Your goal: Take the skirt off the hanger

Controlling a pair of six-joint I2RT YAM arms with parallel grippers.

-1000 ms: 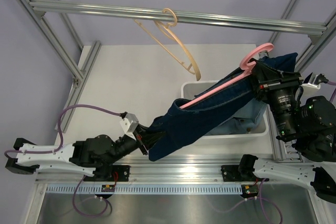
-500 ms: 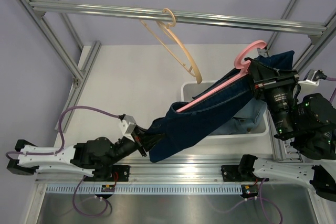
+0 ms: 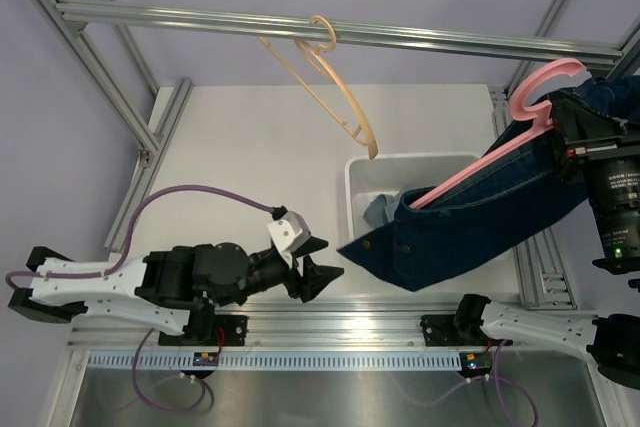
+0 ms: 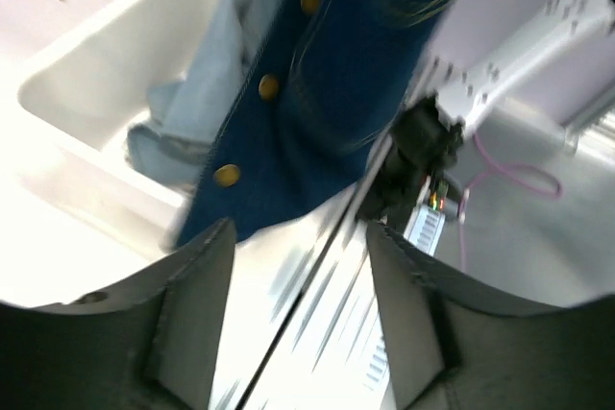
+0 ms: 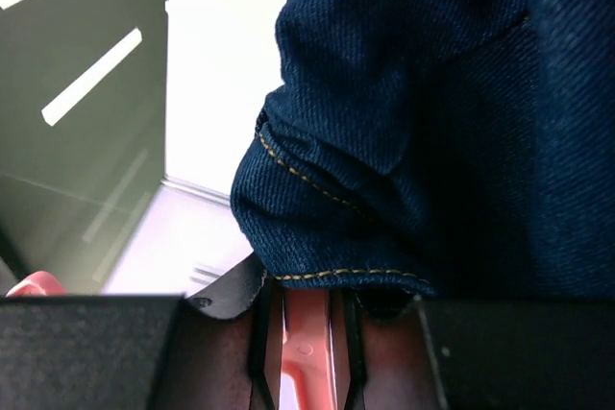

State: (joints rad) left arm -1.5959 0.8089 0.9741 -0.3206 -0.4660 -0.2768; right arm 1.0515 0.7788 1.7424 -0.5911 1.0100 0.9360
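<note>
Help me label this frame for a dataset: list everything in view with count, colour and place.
skirt: one, dark blue denim with gold buttons, draped on the skirt hanger, above the bin's near right part
skirt hanger: one, pink, clamped in the right gripper
spare hanger: one, tan, hooked on the overhead rail
bin: one, white, right half of the table
garment: one, light blue, inside the bin
rail: one, silver, across the far side
table: one, white, under the bin
left gripper: one, black, open and holding nothing, beside the skirt's lower end
right gripper: one, black, shut on the skirt hanger
</note>
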